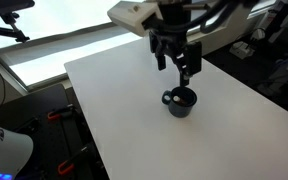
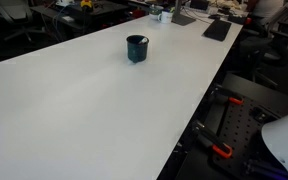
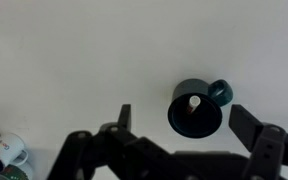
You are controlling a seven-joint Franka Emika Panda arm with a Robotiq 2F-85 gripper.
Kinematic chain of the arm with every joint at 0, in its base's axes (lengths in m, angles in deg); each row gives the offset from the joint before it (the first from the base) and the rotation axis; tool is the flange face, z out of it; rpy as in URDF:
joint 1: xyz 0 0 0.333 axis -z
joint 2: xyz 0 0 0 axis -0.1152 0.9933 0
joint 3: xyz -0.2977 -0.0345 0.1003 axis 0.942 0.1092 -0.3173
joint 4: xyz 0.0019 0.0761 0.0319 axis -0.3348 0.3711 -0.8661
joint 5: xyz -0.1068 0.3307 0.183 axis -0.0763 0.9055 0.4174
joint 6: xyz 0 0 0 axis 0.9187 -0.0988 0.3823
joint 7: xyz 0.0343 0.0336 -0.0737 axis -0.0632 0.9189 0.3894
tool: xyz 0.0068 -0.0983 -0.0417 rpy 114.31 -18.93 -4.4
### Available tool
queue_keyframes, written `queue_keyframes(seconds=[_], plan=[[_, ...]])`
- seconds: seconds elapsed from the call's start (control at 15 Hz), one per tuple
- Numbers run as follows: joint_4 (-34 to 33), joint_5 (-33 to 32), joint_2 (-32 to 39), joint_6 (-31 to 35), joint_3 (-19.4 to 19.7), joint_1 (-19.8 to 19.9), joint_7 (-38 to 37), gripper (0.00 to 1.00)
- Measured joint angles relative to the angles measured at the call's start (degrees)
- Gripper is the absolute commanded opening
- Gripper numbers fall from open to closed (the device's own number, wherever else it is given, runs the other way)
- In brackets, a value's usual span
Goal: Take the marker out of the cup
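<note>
The dark navy cup [image 1: 180,102] stands upright on the white table, handle to one side; it shows in both exterior views [image 2: 136,48]. In the wrist view I look straight down into the cup [image 3: 209,120]. The marker [image 3: 193,102] stands inside it, and only its pale end shows, near the rim on the handle side. My gripper [image 1: 174,62] hangs above the cup, open and empty, and does not touch it. In the wrist view its two fingers [image 3: 184,120] sit apart on either side of the cup. The gripper is out of view in the exterior view from across the table.
The white table [image 1: 124,110] has edges near the cup's far side [image 1: 254,95]. Small containers [image 3: 9,152] sit at the lower left of the wrist view. A dark keyboard [image 2: 216,30] and clutter lie at the table's far end.
</note>
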Motion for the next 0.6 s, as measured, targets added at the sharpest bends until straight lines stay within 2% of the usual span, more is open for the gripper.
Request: queue_keyframes(seconds=[0.4,0.6], plan=[[-8.9,2.6,10.0,0.2,0.2,-1.2,1.9,1.00],[-11.2,3.2,13.6,0.2,0.8,-1.2,2.5,1.00]])
